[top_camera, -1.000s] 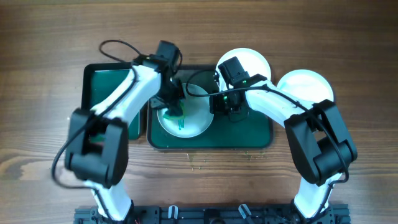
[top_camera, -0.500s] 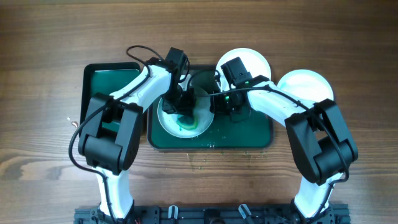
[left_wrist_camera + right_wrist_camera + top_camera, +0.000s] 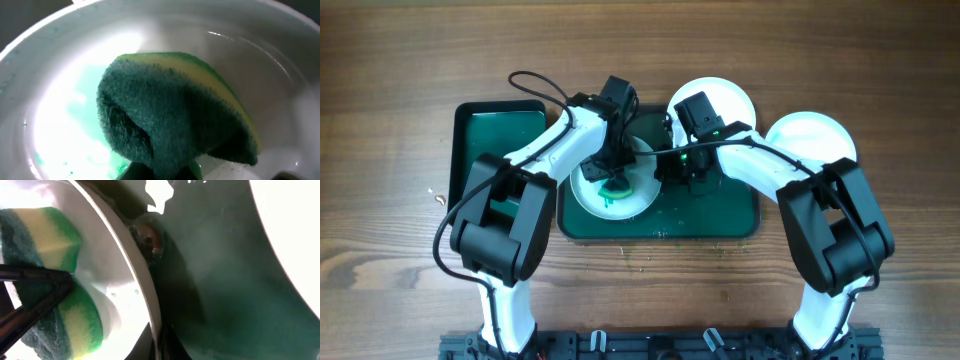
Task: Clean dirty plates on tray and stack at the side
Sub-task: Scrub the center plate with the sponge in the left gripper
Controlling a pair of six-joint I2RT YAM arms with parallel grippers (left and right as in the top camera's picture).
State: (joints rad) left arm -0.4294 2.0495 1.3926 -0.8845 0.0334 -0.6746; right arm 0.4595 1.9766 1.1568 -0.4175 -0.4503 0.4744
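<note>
- Pinching the sponge (image 3: 170,125), my left pincer (image 3: 613,180) is closed on it from both sides, so the sponge folds with its dark scrubbing face outward and a yellow layer along the upper edge.
- The sponge presses down inside a plate (image 3: 585,190), near the plate's middle.
- A teal-green smear (image 3: 85,105) spreads over the plate's floor beside and under the sponge, with small green specks toward the rim.
- The plate sits in the left part of the tray (image 3: 720,215), which lies on the table (image 3: 400,60).
- My right pincer (image 3: 155,347) is clamped on the plate's right rim; in the right wrist view the white edge runs straight down between its fingers.
- From that same view, the thin dark fingers of my left pincer show against the sponge's green and yellow bands.
- The tray's floor to the right of the plate is bare dark green and looks wet.
- A second plate (image 3: 720,95) lies at the tray's far edge, partly hidden by my right arm; I cannot tell whether it rests on the rim.
- A third plate (image 3: 815,135) lies on the table just right of the tray.
- A small tray (image 3: 495,140) lies just left of the big one.
</note>
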